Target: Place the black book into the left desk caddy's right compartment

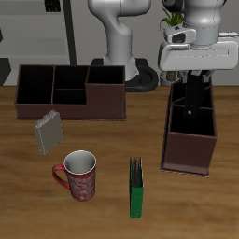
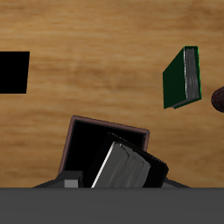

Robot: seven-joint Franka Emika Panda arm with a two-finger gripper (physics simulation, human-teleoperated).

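The black book [image 2: 122,168] is cut off by the wrist view's edge; gripper [image 1: 195,101] fingertips (above the left desk caddy [image 1: 189,154]) are partly visible.

An office-like desk: wooden table [image 1: 112,140], 2 caddies, books, a mug [image 1: 78,175]

White, rounded arm [image 1: 119,37] — boxy end effector [image 1: 194,86], black fingers.

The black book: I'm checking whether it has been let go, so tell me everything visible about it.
The black book is a thick, plain black hardcover with pale page edges. It hangs upright, slightly tilted, in the gripper, low over the left desk caddy, partly inside its open top. The gripper's fingers clamp it; whether it touches the caddy cannot be told.
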